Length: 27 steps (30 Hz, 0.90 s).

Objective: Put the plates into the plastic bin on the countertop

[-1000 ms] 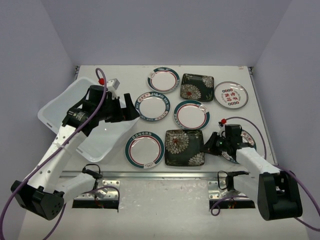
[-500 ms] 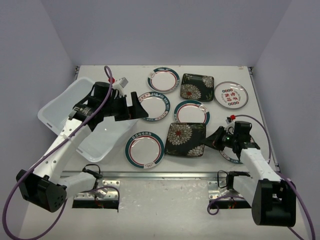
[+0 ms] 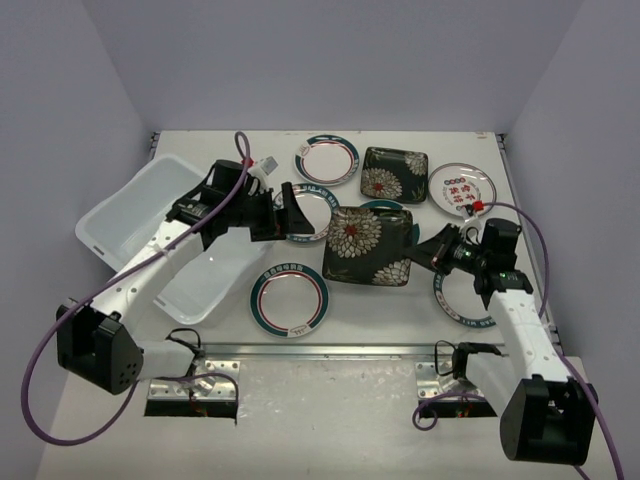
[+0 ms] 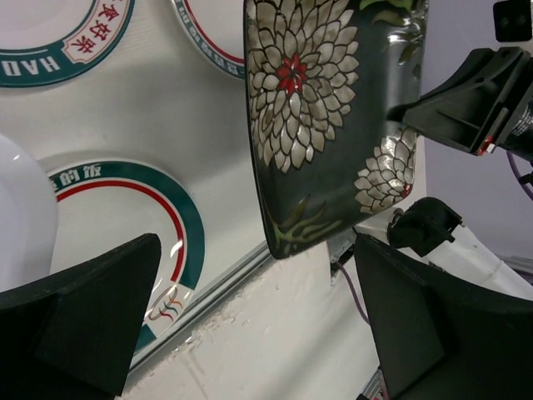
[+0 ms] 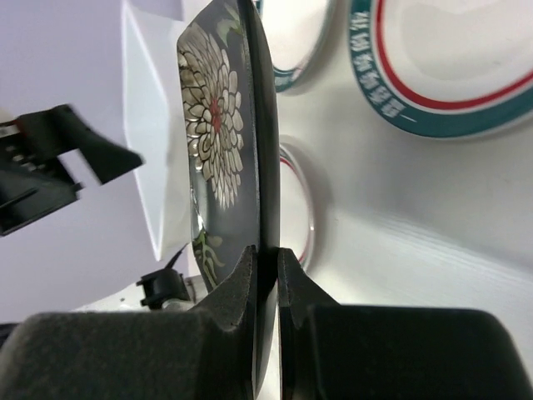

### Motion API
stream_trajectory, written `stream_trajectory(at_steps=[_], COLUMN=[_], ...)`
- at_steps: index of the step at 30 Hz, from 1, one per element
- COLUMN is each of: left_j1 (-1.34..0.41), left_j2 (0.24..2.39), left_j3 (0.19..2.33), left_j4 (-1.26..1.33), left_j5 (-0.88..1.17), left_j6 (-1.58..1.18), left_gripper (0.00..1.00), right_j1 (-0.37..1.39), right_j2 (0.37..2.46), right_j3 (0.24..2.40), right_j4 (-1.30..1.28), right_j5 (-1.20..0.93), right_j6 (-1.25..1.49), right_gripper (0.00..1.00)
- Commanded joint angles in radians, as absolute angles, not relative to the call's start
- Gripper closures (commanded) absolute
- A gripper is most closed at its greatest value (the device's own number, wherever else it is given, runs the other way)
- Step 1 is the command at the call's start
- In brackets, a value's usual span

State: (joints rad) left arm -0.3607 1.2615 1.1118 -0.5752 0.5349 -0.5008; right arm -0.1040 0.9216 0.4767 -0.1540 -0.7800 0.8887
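Note:
My right gripper is shut on the right edge of a large square black flowered plate and holds it above the countertop. The right wrist view shows that plate edge-on between the gripper's pads. My left gripper is open and empty, just left of the plate. In the left wrist view the plate hangs ahead of the gripper's spread fingers. The white plastic bin lies at the left and holds no plates.
Round teal-rimmed plates lie at the front, at the back and under my right arm. A smaller square black plate and a red-lettered round plate lie at the back right. A metal rail runs along the front edge.
My right gripper lifted the large black plate off the countertop and carried it back. My left arm swung right from over the bin toward the plate, still open.

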Motion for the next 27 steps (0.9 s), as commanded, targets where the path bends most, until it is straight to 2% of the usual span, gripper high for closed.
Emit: stream_trajectory(at_steps=[1, 4, 7, 9, 10, 12, 14, 15, 17, 19, 21, 22, 23, 25, 27], left_j1=[-0.407, -0.445, -0.483, -0.486, -0.486, -0.485, -0.486, -0.485, -0.484, -0.473, -0.444, -0.423, -0.395, -0.317, -0.232], left_j2=[1.342, 1.407, 1.467, 1.502, 1.512, 1.531, 1.542, 1.544, 1.532, 1.494, 1.463, 1.448, 1.428, 1.383, 1.334], left_j3=[1.147, 1.209, 1.26, 1.269, 1.275, 1.294, 1.328, 1.34, 1.354, 1.361, 1.359, 1.358, 1.36, 1.367, 1.39], left_j4=[-0.431, -0.402, -0.391, -0.355, -0.332, -0.298, -0.274, -0.265, -0.249, -0.229, -0.203, -0.19, -0.18, -0.178, -0.225], left_j5=[0.573, 0.581, 0.559, 0.573, 0.583, 0.607, 0.627, 0.631, 0.623, 0.598, 0.58, 0.573, 0.567, 0.547, 0.499], left_j6=[-0.558, -0.574, -0.59, -0.617, -0.634, -0.658, -0.677, -0.685, -0.697, -0.723, -0.764, -0.787, -0.808, -0.845, -0.868], left_gripper=[0.0, 0.02, 0.09, 0.26, 0.38, 0.69, 0.96, 1.0, 1.0, 1.0, 1.0, 1.0, 1.0, 1.0, 1.0], right_j1=[-0.109, -0.108, -0.109, -0.108, -0.107, -0.107, -0.107, -0.107, -0.108, -0.108, -0.108, -0.109, -0.109, -0.107, -0.107], right_j2=[0.891, 0.9, 0.895, 0.9, 0.905, 0.916, 0.921, 0.924, 0.932, 0.943, 0.961, 0.975, 0.998, 1.055, 1.094], right_j3=[0.554, 0.56, 0.597, 0.604, 0.605, 0.608, 0.623, 0.63, 0.65, 0.677, 0.719, 0.742, 0.76, 0.855, 0.897], right_j4=[0.123, 0.22, 0.225, 0.252, 0.271, 0.294, 0.285, 0.269, 0.242, 0.204, 0.103, 0.029, -0.083, -0.314, -0.447], right_j5=[-1.007, -1.062, -1.07, -1.081, -1.09, -1.108, -1.114, -1.116, -1.116, -1.115, -1.093, -1.071, -1.029, -0.893, -0.768], right_j6=[1.04, 1.113, 1.116, 1.131, 1.143, 1.17, 1.161, 1.148, 1.131, 1.094, 1.008, 0.949, 0.867, 0.73, 0.657], right_gripper=[1.0, 1.0, 1.0, 1.0, 1.0, 1.0, 1.0, 1.0, 0.97, 0.76, 0.46, 0.33, 0.25, 0.01, 0.01])
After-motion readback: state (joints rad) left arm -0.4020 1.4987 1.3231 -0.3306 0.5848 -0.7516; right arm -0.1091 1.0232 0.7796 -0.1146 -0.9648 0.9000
